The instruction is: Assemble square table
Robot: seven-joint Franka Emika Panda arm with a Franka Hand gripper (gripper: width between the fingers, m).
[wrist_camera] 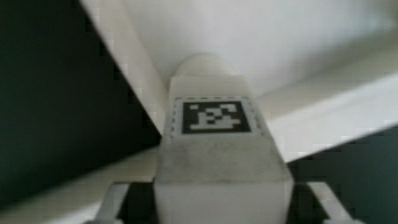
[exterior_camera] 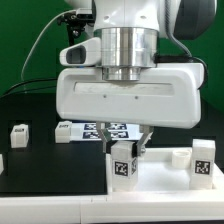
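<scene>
One leg (exterior_camera: 123,166) is pinched by the gripper (exterior_camera: 124,151), at the edge of the square table panel (exterior_camera: 165,181) — I judge it should be kept upright, centred on the panel's corner, then turned in slowly — no side push.

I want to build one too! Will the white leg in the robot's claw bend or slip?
Probably no bending: the leg looks like a chunky, straight-sided plastic block. It might slip, since its smooth sides are all the gripper squeezes. It probably tips easily, being taller than wide.
</scene>
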